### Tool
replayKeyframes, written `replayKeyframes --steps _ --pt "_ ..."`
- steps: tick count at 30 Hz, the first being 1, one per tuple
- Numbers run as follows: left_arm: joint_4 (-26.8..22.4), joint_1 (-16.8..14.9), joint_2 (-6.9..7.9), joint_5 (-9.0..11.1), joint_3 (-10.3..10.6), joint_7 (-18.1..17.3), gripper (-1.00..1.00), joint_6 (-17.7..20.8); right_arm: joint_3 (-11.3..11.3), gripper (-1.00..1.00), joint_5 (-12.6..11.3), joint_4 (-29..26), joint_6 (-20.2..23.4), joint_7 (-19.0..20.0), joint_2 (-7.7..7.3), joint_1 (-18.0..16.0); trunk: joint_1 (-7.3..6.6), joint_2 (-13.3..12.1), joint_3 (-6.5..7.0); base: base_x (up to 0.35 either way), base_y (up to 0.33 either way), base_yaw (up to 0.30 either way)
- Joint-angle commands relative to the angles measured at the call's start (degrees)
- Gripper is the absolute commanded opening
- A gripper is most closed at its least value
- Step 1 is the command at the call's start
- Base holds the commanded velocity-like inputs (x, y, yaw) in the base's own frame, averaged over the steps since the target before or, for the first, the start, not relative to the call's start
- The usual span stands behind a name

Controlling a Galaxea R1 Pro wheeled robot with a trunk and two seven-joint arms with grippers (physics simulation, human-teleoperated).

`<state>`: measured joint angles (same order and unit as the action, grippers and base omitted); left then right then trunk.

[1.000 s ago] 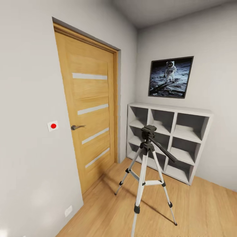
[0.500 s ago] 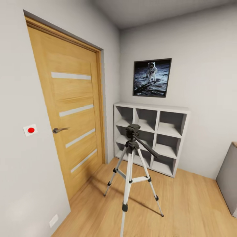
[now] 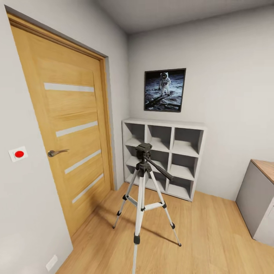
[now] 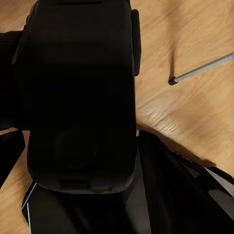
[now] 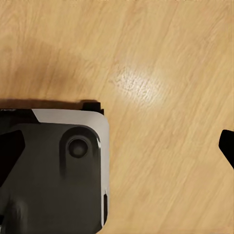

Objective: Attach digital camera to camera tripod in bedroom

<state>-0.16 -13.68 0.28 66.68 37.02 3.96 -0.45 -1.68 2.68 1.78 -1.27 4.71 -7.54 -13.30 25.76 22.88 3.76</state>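
Observation:
The camera tripod stands on the wood floor of the bedroom in front of the white cube shelf. It has silver legs, and its black head carries a long pan handle and nothing else. In the left wrist view a black blocky digital camera sits close to the lens, with my left gripper shut on it; one tripod foot shows beyond. My right gripper hangs open over bare floor, a fingertip showing at each side of the frame.
A wooden door with a lever handle is on the left wall, with a red-dot switch beside it. An astronaut picture hangs above the shelf. A grey cabinet with a wood top stands at the right.
The head view has swung right, so door, tripod and shelf sit further left in the picture. The grey cabinet has come into view at the right.

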Motion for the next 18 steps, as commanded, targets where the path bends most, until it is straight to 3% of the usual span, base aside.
replayKeyframes --steps 1,18 --pt "0.0 0.0 0.01 0.3 0.5 0.1 -1.00 0.0 -0.2 1.00 0.3 0.2 -0.2 0.2 -0.04 -0.1 0.02 0.0 -0.02 0.000 0.000 -0.016" --pt "0.0 0.0 -0.02 0.3 0.5 0.1 -1.00 -0.1 0.0 1.00 0.7 0.2 -0.4 0.1 -0.19 -0.1 0.02 0.0 -0.02 0.000 0.000 -0.003"
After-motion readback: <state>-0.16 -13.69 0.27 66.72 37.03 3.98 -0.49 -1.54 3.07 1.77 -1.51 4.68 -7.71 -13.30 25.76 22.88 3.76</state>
